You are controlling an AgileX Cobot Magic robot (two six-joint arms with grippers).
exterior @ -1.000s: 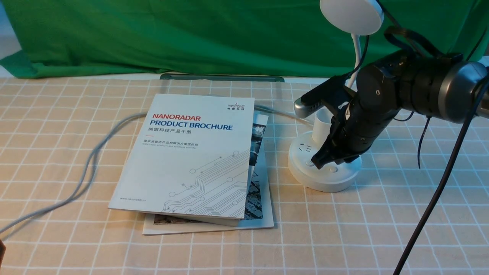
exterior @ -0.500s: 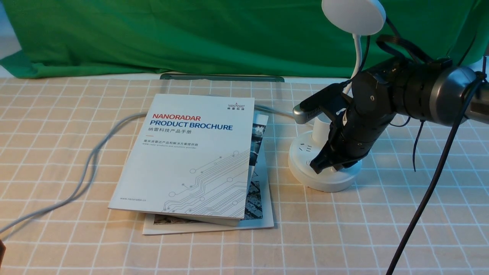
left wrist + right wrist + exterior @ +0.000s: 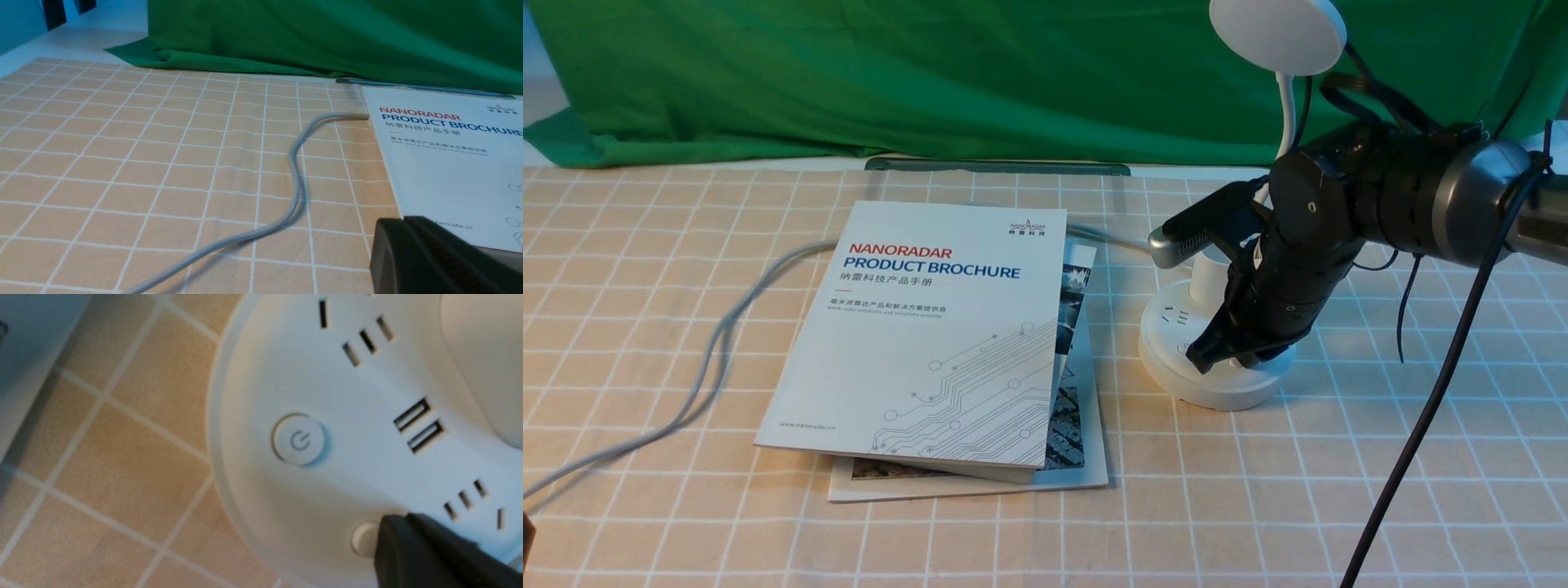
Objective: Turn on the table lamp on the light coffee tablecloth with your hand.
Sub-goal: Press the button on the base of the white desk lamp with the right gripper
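Note:
The white table lamp (image 3: 1215,377) stands at the right on the light coffee tablecloth (image 3: 1339,490), its disc head (image 3: 1278,33) high on the thin neck. My right gripper (image 3: 1201,362) is shut and empty, its tip pointing down onto the lamp's round base. In the right wrist view the shut tip (image 3: 390,523) partly covers a plain round button (image 3: 363,539); the power-symbol button (image 3: 299,439) lies apart from the tip. My left gripper (image 3: 392,225) is shut and empty, well above the cloth.
A white brochure (image 3: 931,327) lies on another booklet, left of the lamp. A grey cable (image 3: 719,343) runs across the cloth from under the brochure. A green cloth (image 3: 931,73) hangs at the back. A black cable (image 3: 1445,384) hangs from my right arm.
My right gripper has moved a little down and leftward, its tip lower on the lamp base. The lamp head shifted slightly. The left arm has not moved.

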